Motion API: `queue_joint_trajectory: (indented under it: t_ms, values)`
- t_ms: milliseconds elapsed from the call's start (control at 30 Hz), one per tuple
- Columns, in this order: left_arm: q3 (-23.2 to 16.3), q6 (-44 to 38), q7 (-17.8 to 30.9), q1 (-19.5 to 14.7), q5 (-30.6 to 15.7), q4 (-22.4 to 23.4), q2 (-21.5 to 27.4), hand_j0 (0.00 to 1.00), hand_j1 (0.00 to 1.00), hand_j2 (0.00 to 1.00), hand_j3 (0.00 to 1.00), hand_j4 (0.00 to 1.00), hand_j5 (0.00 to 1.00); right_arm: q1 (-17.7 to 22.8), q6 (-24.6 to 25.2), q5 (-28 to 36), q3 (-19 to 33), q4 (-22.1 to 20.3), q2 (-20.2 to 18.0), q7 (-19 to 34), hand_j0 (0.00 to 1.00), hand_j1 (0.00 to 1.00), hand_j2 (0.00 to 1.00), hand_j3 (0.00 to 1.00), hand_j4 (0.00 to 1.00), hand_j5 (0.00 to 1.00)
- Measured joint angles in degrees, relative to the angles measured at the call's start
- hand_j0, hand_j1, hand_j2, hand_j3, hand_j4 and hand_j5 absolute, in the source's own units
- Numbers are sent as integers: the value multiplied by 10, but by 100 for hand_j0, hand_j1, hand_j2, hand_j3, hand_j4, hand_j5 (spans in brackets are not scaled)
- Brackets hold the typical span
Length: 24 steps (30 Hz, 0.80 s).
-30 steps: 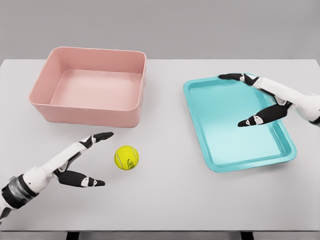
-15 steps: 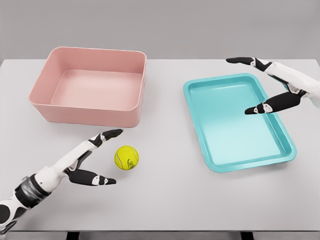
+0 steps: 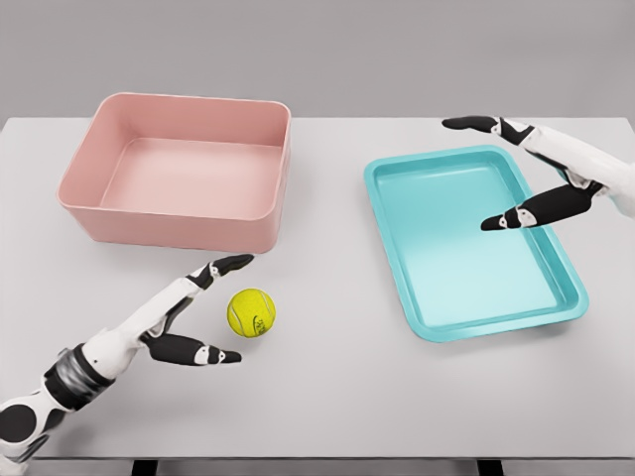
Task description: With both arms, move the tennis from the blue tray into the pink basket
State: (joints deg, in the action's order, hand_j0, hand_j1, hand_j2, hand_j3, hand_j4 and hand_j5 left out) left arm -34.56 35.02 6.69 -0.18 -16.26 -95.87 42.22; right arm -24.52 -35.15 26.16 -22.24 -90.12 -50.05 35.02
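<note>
The left hand [image 3: 193,317], fingers spread, has crept closer to the fuzzy yellow tennis ball [image 3: 251,312] on the white worktop [image 3: 327,397], at five o'clock of the pink plastic basket [image 3: 179,171]; a grasp looks imminent, while the open right hand [image 3: 541,174] hovers over the shallow blue tray [image 3: 466,238]

Ball [image 3: 252,312] before basket [image 3: 99,213], left of tray [image 3: 397,288]

I counted one tennis ball [image 3: 251,312], yellow, lying on the counter [image 3: 327,387] toward the near left. There was one pink basket [image 3: 181,171] at the far left and one blue tray [image 3: 471,242] on the right, so two containers in all. One counter carried all three things. Two of my own hands were in view: my left hand [image 3: 189,317] at the near left and my right hand [image 3: 536,178] at the far right.
</note>
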Motion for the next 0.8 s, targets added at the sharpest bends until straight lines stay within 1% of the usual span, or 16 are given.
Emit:
queue_joint_trajectory:
  t_ms: [67, 400, 467, 667, 800]
  values:
    - [1, -1, 0, -7, 7, 7, -8, 100, 100, 100, 100, 100, 100, 0, 0, 0, 0, -1, 1, 0, 100, 100, 100, 100, 100, 100]
    - [-1, -40, 0, -7, 19, 23, -26, 100, 100, 100, 100, 100, 100, 1, 1, -1, 0, 0, 6, 0, 100, 100, 100, 100, 100, 100]
    - [-1, -54, 0, -7, 20, 24, -27, 99, 99, 99, 99, 99, 99, 1, 2, -2, 0, -1, 7, 0, 100, 100, 100, 100, 100, 100]
    - [-2, -73, 0, -6, 15, 25, -34, 99, 99, 99, 99, 99, 99, 6, 2, -5, 0, -5, 7, 0, 100, 100, 100, 100, 100, 100]
    - [-2, -85, 0, -6, 2, 25, -37, 99, 99, 99, 99, 99, 99, 7, 2, -9, 0, -6, 6, 0, 100, 100, 100, 100, 100, 100]
